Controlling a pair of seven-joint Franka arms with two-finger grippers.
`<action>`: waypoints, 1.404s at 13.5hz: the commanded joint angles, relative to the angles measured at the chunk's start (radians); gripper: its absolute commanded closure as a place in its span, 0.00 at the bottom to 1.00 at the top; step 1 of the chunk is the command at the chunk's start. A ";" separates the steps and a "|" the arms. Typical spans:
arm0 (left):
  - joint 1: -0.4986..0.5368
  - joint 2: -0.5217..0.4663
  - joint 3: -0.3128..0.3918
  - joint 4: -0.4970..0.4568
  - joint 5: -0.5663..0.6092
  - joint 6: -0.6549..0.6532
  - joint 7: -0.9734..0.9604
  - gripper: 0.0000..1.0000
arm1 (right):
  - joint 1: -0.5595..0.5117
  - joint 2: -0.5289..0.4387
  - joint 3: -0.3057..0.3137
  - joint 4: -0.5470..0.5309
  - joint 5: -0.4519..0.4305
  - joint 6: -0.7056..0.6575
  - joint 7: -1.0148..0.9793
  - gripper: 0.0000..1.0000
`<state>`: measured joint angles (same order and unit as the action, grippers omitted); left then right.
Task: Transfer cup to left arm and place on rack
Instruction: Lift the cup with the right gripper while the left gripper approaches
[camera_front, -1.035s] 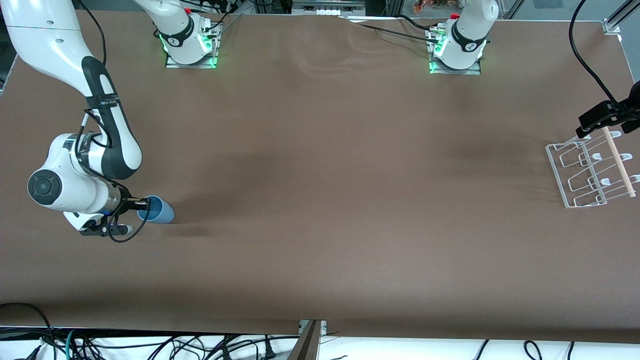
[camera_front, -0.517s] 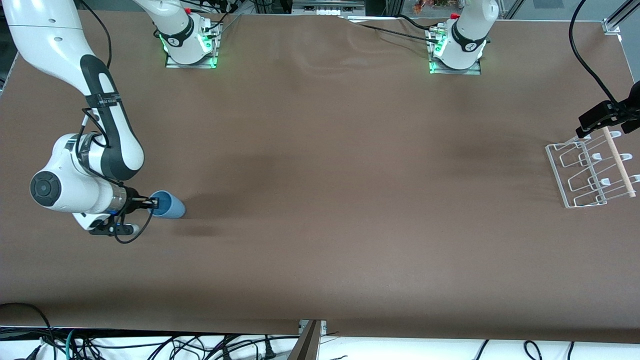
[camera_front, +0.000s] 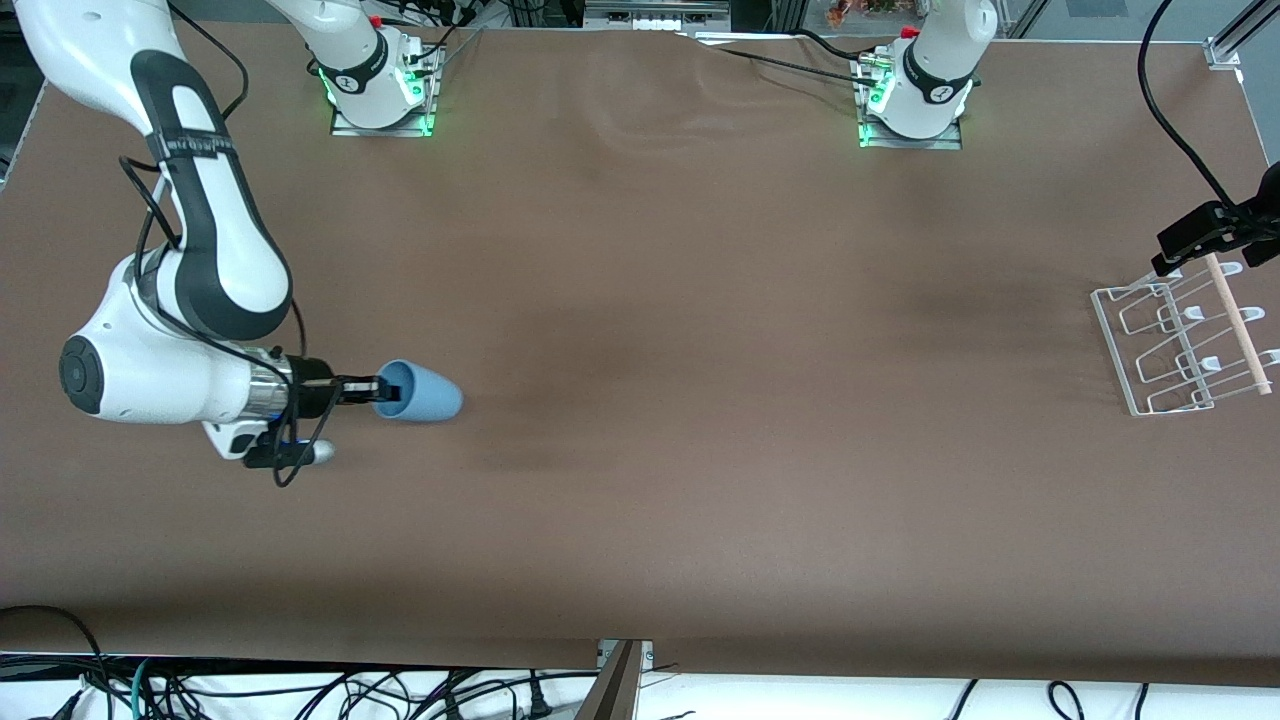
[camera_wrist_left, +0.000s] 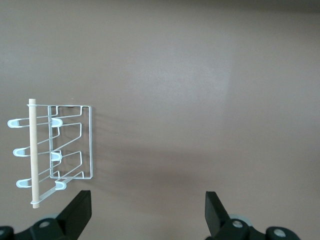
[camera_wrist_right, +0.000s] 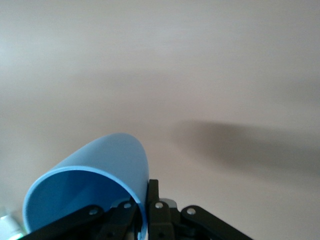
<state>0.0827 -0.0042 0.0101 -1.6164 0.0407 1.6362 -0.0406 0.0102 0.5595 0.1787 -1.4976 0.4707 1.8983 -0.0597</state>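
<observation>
Right claw (camera_front: 372, 390) pinching rim of cup (camera_front: 420, 392), cup lying sideways in the air over the desk (camera_front: 700, 450) toward the right arm's end, left claw (camera_wrist_left: 147, 212) spread, waiting high above rack (camera_front: 1180, 340) at the left arm's end

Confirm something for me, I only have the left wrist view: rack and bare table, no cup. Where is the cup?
Observer: The cup is in the right tool, lifted over the right arm's end of the table, lying sideways.
Operator: What kind of grip?
Observer: In the right wrist view one finger sits outside the rim and the wall passes between the two, so it is pinched at the rim, open end toward the tool.
Operator: And the left tool?
Observer: The left tool is open, up over the table beside the rack, at the left arm's end. It waits there.
</observation>
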 joint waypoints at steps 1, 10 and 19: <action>0.006 0.027 -0.004 0.029 0.027 -0.015 -0.002 0.00 | 0.017 0.034 0.050 0.063 0.133 -0.008 0.006 1.00; -0.031 0.124 -0.061 0.072 0.018 -0.044 0.040 0.00 | 0.252 0.092 0.054 0.096 0.508 0.309 0.115 1.00; -0.081 0.191 -0.107 0.056 -0.197 0.074 0.420 0.00 | 0.352 0.131 0.056 0.192 0.592 0.357 0.167 1.00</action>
<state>0.0301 0.1694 -0.0867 -1.5643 -0.1166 1.6515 0.2762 0.3366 0.6670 0.2349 -1.3525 1.0420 2.2499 0.0830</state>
